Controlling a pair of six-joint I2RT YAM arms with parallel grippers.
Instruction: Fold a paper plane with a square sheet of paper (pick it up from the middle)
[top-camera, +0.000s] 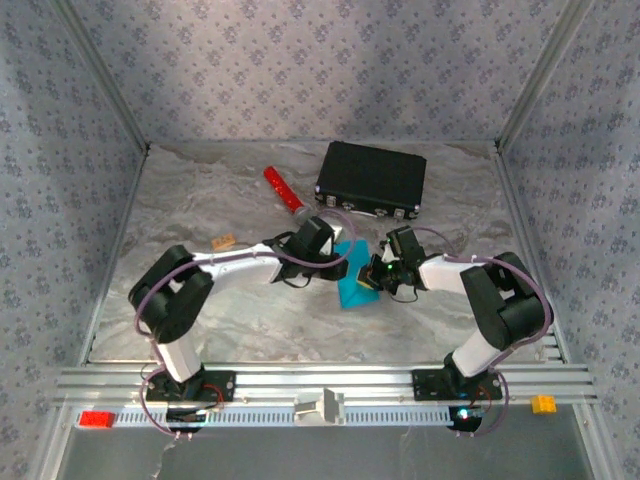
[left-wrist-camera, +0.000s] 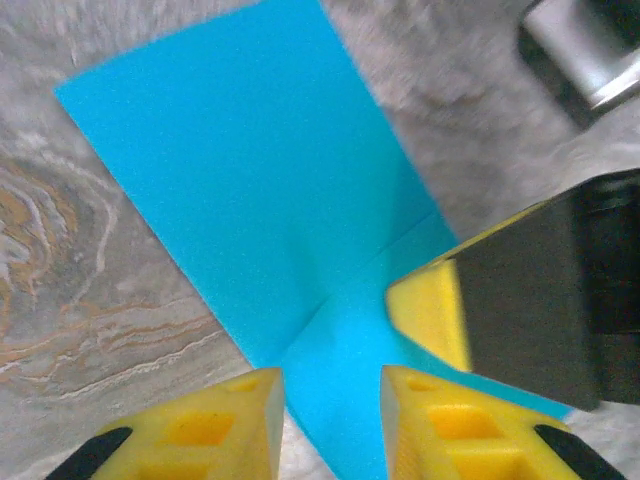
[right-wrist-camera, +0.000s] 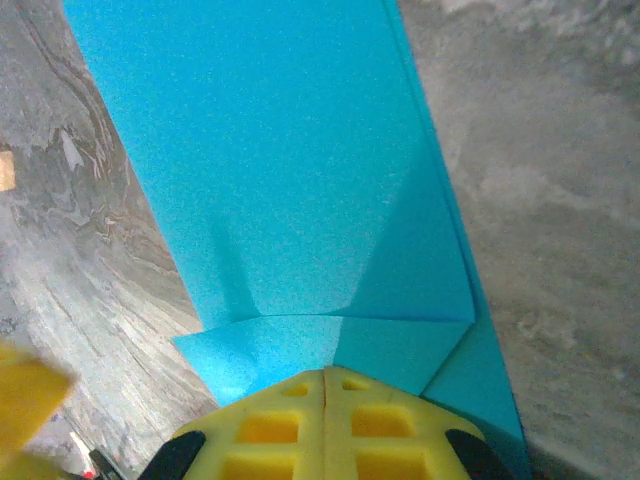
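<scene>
My desk (top-camera: 200, 200) is a grey marbled slab w/ wavy veins. Far side, right of centre: a flat black rectangular case (top-camera: 371, 180), lying closed. Just left of it, apart from it, a slim red cylinder (top-camera: 284, 194) lies diagonally. Further left & nearer me sits a small tan block (top-camera: 224, 241). Mid-desk lies a bright cyan-blue sheet of paper (top-camera: 352, 285), partly folded, creases showing.

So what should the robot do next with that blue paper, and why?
Probably draw the left fingers back a little from the square sheet of paper. They stand apart with paper showing between them, gripping nothing, while the right fingers look shut on its edge and can hold it. A crease is already in, so backing off would let them line up for the next fold.
</scene>
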